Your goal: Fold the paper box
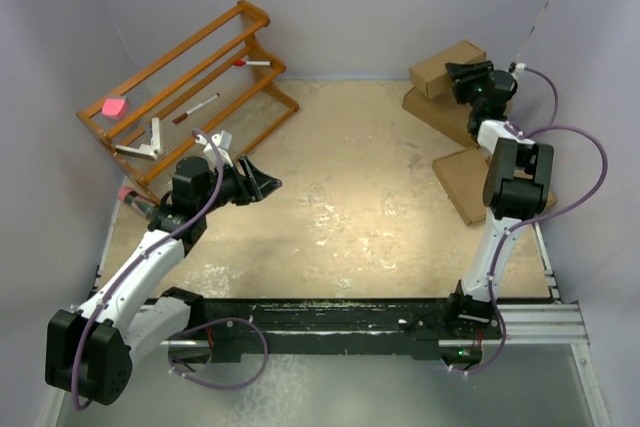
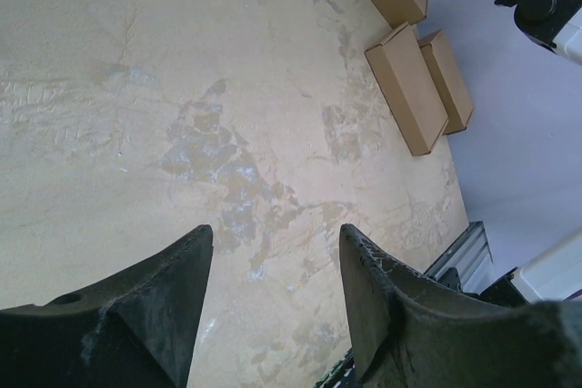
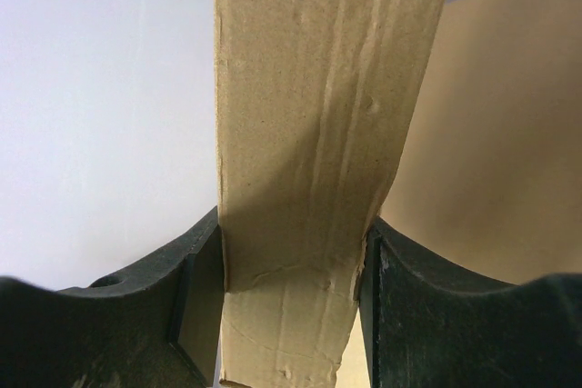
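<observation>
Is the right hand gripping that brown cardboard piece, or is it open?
Shut on it: both fingers of the right hand press against the paper box, no gap showing.

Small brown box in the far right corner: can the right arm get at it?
Very likely yes. The right gripper sits at the small brown box, and its wrist view shows cardboard filling the gap between both fingers, with nothing else in the way.
</observation>
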`<state>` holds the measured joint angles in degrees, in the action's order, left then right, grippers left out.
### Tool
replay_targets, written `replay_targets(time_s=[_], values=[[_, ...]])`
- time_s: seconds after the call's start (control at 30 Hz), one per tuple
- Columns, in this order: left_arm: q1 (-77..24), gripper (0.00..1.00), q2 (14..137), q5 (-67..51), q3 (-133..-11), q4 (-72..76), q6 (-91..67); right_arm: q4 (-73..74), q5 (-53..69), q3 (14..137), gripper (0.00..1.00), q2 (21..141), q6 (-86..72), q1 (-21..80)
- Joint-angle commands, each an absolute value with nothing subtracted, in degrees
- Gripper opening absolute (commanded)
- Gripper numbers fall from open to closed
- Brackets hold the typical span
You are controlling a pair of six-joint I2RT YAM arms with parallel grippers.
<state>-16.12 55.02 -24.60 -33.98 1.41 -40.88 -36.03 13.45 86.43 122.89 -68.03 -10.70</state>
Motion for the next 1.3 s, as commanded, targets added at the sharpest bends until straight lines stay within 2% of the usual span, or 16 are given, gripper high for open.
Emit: replay_targets(time_s=[0.0,0.1,0.23,0.5,0.57,0.9,1.27], values=[[-15.64,0.62,54.75,-23.92,-36.5,2.75,-40.21,-32.72,7.38,89.38,0.31,123.09,-68.55,-10.99],[-15.64,0.61,54.66,-23.91,-36.53,2.74,-40.25,-32.61,6.2,89.15,0.34,123.63,-68.94,-10.99],[-15.6,0.61,54.5,-23.91,-36.35,2.72,-40.3,-32.99,4.48,88.87,0.43,124.15,-68.61,-10.98],[-15.64,0.61,53.29,-24.13,-36.32,2.59,-40.66,-33.69,7.65,87.27,0.81,123.69,-67.62,-11.22],[-15.59,0.61,52.59,-23.92,-36.95,1.35,-40.29,-32.63,9.1,86.35,0.99,122.83,-68.41,-11.4],[-15.63,0.61,48.88,-23.95,-39.14,-1.86,-39.07,-15.15,9.04,84.88,1.0,115.79,-65.98,-11.66],[-15.64,0.62,48.38,-25.22,-40.39,-2.04,-37.55,-6.51,10.77,78.02,1.0,107.89,-60.39,-12.78]])
